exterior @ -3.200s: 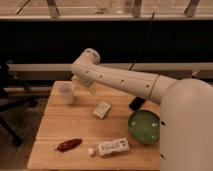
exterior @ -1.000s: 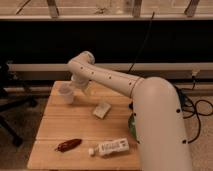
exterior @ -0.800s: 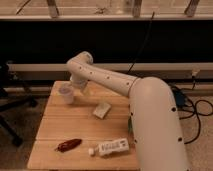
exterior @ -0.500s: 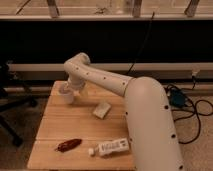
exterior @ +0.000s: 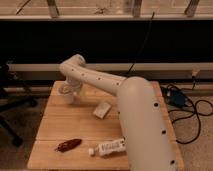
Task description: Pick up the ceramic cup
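The ceramic cup (exterior: 65, 95) is a small white cylinder standing near the far left corner of the wooden table (exterior: 55, 125). My white arm (exterior: 100, 82) reaches across from the right, bends at its far end and points down at the cup. The gripper (exterior: 68, 88) is right at the cup's rim and hides part of it. I cannot tell whether it is touching the cup.
A flat pale block (exterior: 102, 110) lies mid-table. A white printed tube (exterior: 109, 147) and a dark red object (exterior: 68, 145) lie near the front edge. A dark office chair (exterior: 10, 100) stands to the left. Cables and a blue box (exterior: 177, 97) are on the floor to the right.
The arm has swung left and the wrist has come down from beside the cup to right over it. The cup and the other objects have not moved.
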You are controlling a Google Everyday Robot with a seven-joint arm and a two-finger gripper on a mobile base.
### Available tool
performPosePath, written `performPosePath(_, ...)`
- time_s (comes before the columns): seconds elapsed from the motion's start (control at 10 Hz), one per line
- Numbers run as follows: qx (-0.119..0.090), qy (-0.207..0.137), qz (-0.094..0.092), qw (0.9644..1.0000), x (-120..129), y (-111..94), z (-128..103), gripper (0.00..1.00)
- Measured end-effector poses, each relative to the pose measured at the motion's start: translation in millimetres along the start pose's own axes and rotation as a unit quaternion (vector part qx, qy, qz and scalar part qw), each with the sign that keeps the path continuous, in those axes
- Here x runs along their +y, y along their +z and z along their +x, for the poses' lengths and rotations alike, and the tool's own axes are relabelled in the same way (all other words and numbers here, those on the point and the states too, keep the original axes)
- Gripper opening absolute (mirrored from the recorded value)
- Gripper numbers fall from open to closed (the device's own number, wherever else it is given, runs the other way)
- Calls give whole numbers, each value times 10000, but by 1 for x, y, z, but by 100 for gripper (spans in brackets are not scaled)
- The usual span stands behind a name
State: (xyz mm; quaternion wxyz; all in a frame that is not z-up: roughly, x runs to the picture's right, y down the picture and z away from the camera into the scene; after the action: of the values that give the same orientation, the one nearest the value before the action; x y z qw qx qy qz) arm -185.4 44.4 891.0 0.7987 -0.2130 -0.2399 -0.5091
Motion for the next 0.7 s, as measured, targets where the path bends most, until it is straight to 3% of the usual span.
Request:
performPosePath(0.5, -55, -75, 86, 9999, 0, 1, 0, 8)
performPosePath(0.7, -21, -63, 88, 9999, -2, -16, 2, 0)
